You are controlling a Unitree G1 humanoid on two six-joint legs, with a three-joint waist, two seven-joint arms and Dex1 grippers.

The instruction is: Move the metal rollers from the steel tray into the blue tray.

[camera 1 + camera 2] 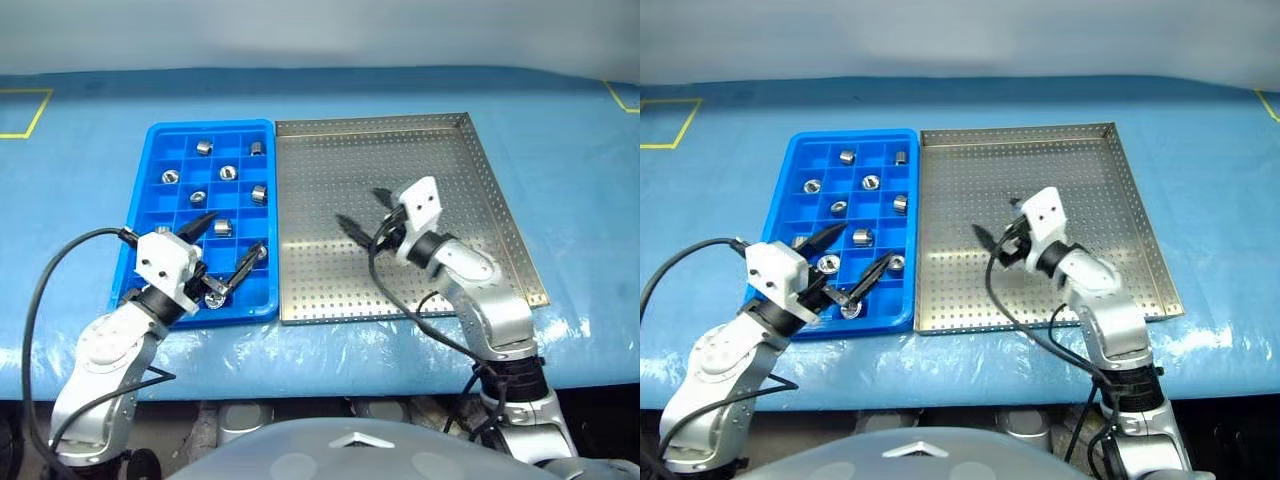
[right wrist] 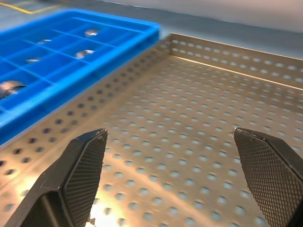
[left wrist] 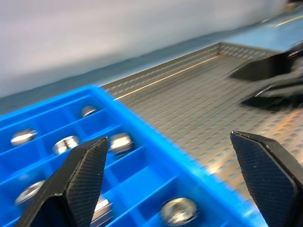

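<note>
- Perforated steel is most of what you see on the right; the steel tray (image 1: 400, 150) is a big square sheet with a dotted floor and low raised rims, kinda brushed and shiny, and its floor looks bare
- bright blue plastic right next to it; the blue tray (image 1: 142, 215) is narrower, split into a grid of small square compartments, and its long side sits against the steel tray's left rim
- the metal rollers (image 1: 228, 172) are all sitting in the blue tray, roughly one per compartment; short shiny silver rings with a hollow middle, some standing on end, some lying on their side
- both trays sit on a table (image 1: 80, 180) under a pale blue cover, a bit wrinkly and glossy along the front edge; yellow tape corner marks at the far left and far right
- left gripper (image 1: 224, 250) hangs over the near end of the blue tray, jaws spread wide and released, nothing between them; the black fingers (image 3: 80, 175) have a fine woven-looking texture and taper to blunt tips
- right gripper (image 1: 364, 212) is over the middle of the steel tray, pointing toward the blue one; jaws also wide apart and holding nothing, same textured black fingers (image 2: 83, 165)
</note>
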